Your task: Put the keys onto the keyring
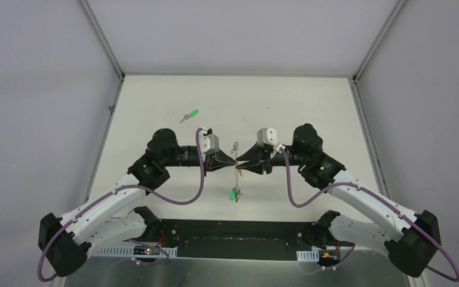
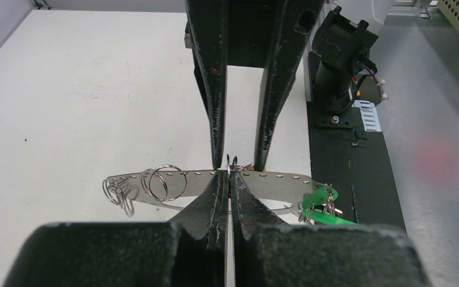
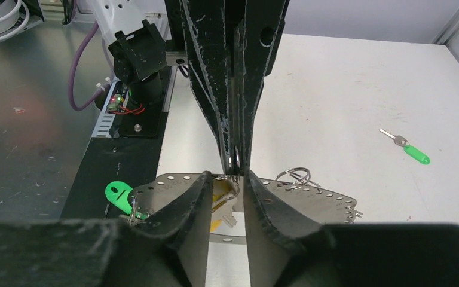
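Top external view: hovering the left gripper [image 1: 229,162] and right gripper [image 1: 244,162] tip to tip over the table [image 1: 311,119], carrying the keyring [image 1: 236,176] between them, leaving a green key [image 1: 190,115] lying well behind. Left wrist view: clamping the keyring's metal band tight in closed jaws. Right wrist view: standing with jaws slightly parted at the band, flanking a yellow key [image 3: 220,200], clamping nothing.
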